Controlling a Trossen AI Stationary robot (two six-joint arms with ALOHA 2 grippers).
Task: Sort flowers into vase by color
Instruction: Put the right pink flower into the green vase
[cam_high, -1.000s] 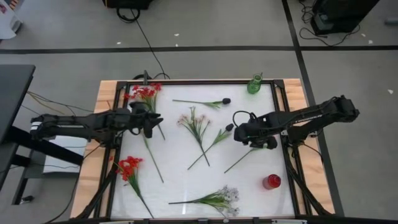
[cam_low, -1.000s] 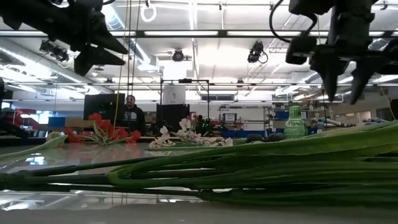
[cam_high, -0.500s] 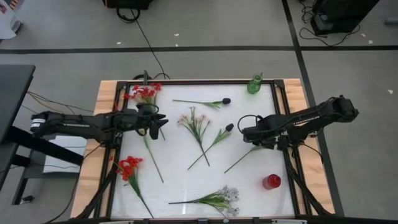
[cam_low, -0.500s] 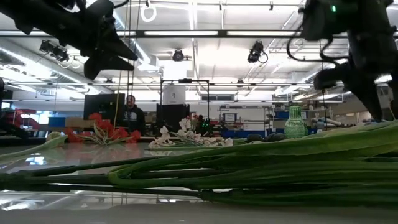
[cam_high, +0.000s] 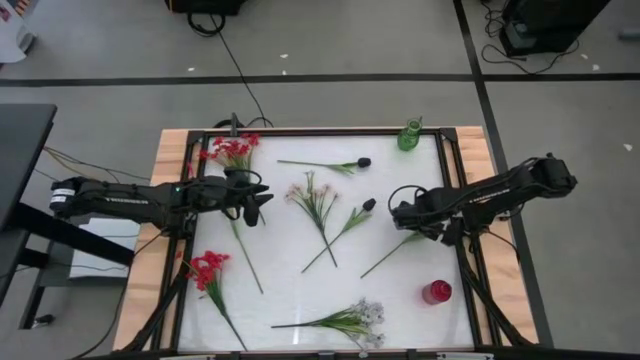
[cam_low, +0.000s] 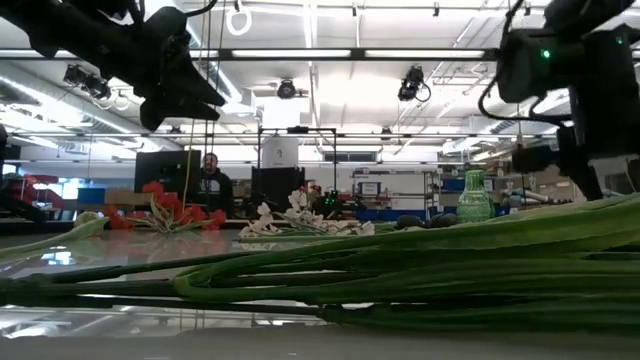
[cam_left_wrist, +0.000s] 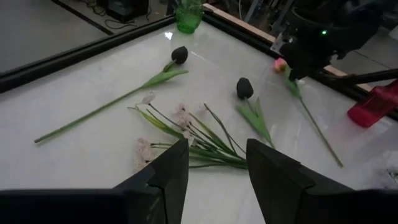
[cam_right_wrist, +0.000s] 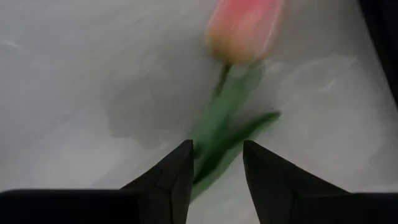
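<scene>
My right gripper (cam_right_wrist: 214, 168) is open and points down over the pink tulip (cam_right_wrist: 245, 28). Its fingers stand on either side of the stem (cam_right_wrist: 214, 140), just below the bud, apart from it. In the high view this gripper (cam_high: 412, 228) covers the bud, and the stem (cam_high: 385, 257) lies flat on the table. My left gripper (cam_high: 256, 202) is open and hovers beside a red cluster's stem (cam_high: 245, 250). Its wrist view (cam_left_wrist: 214, 168) looks over a pale spray (cam_left_wrist: 186, 134) and two dark buds (cam_left_wrist: 180, 55) (cam_left_wrist: 244, 88). A second red cluster (cam_high: 208, 268) and a white spray (cam_high: 362, 318) lie near the near edge.
A green vase (cam_high: 410, 135) stands at the far right corner and a red vase (cam_high: 437, 292) near the right edge toward the front. The black frame (cam_high: 300, 131) borders the white table top. In the low view, green stems (cam_low: 400, 265) lie close across the front.
My right gripper has drawn a little toward the table's right edge and gone down over the pink tulip. My left gripper has crept slightly toward the table's middle. The flowers have stayed where they were.
</scene>
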